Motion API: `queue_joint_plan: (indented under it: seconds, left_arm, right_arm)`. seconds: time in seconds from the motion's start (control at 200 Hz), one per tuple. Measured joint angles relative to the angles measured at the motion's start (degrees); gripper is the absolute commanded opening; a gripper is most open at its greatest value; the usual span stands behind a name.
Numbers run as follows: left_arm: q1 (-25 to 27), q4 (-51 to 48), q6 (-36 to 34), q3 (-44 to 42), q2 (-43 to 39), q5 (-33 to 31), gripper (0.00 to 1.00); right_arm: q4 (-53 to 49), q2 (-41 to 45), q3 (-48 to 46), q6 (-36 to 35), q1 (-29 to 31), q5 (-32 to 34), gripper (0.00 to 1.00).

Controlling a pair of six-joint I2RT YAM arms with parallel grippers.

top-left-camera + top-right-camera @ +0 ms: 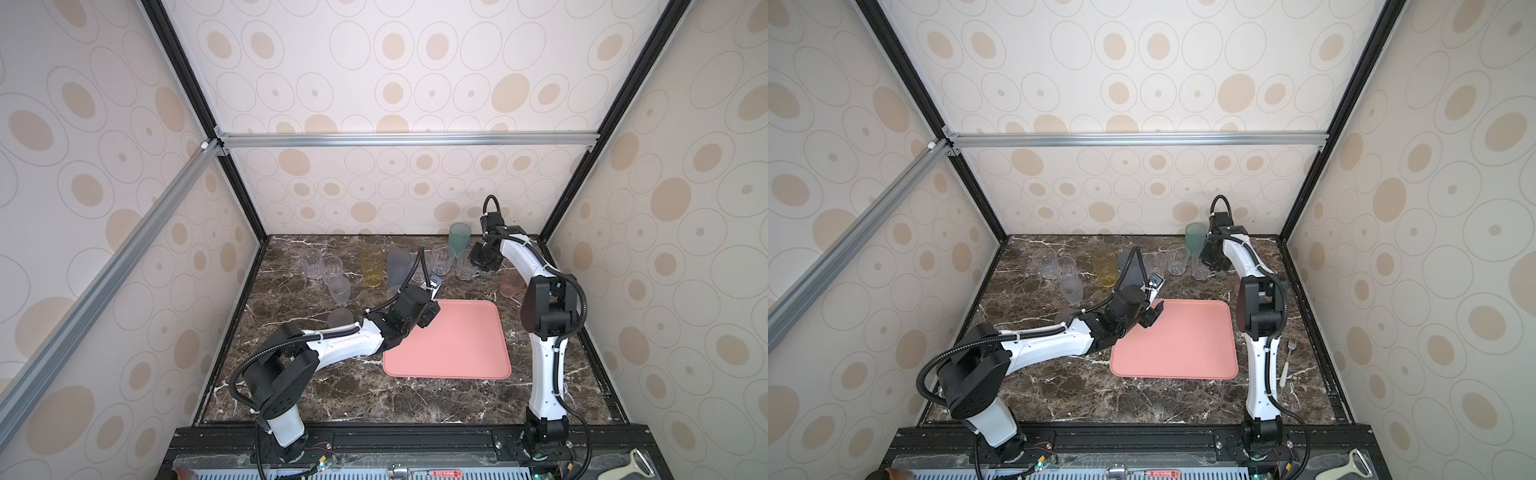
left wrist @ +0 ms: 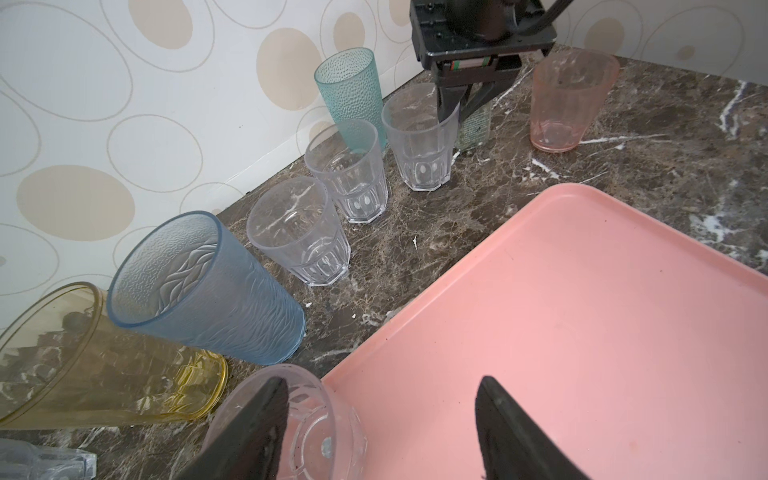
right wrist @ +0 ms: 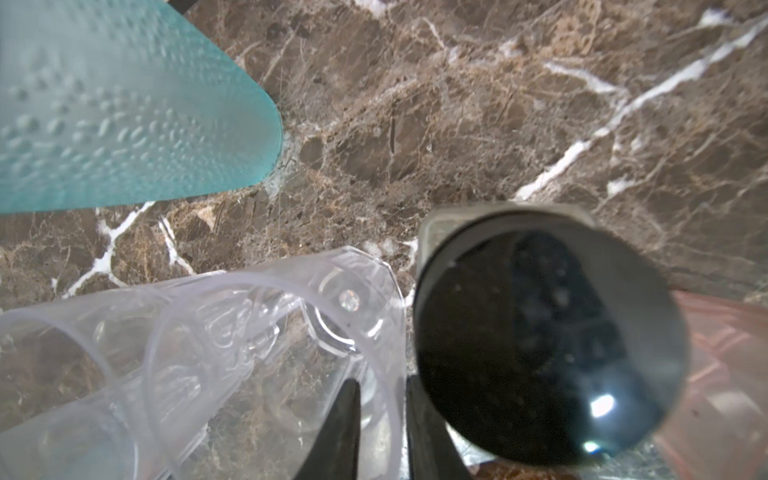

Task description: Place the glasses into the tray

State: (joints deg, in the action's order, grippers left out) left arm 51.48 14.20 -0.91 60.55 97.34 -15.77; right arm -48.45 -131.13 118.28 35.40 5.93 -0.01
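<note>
One clear glass (image 3: 249, 316): right tool (image 3: 381, 388) narrow astride its rim wall, grip uncertain; we judge it light, slick, rigid.

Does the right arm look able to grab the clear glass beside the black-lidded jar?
Probably yes: its tool straddles the glass wall, one finger inside, the other close beside the jar.

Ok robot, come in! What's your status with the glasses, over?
Left gripper open over the tray corner, small clear glass by one finger. Right gripper pinching the rim of a clear faceted glass. Black-lidded jar crowds that grip. Tray otherwise bare.
</note>
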Motion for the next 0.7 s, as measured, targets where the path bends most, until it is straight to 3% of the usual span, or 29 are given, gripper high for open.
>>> queue_joint_plan:
  seconds: [0.195, 0.415, 0.7]
  left_arm:
    - [0.0, 0.0, 0.0, -0.1, -0.6, -0.2, 0.7]
    - [0.0, 0.0, 0.0, -0.2, -2.5, -0.9, 0.7]
    - [0.0, -0.1, -0.5, -3.3, -10.2, -5.9, 0.71]
  right_arm:
    - [0.1, 0.5, -1.5, -1.1, 0.2, 0.7, 0.07]
    - [-1.9, 3.3, -3.5, -3.6, 1.4, 2.5, 0.04]
    - [-5.1, 17.5, -10.3, -7.5, 5.6, 7.1, 0.04]
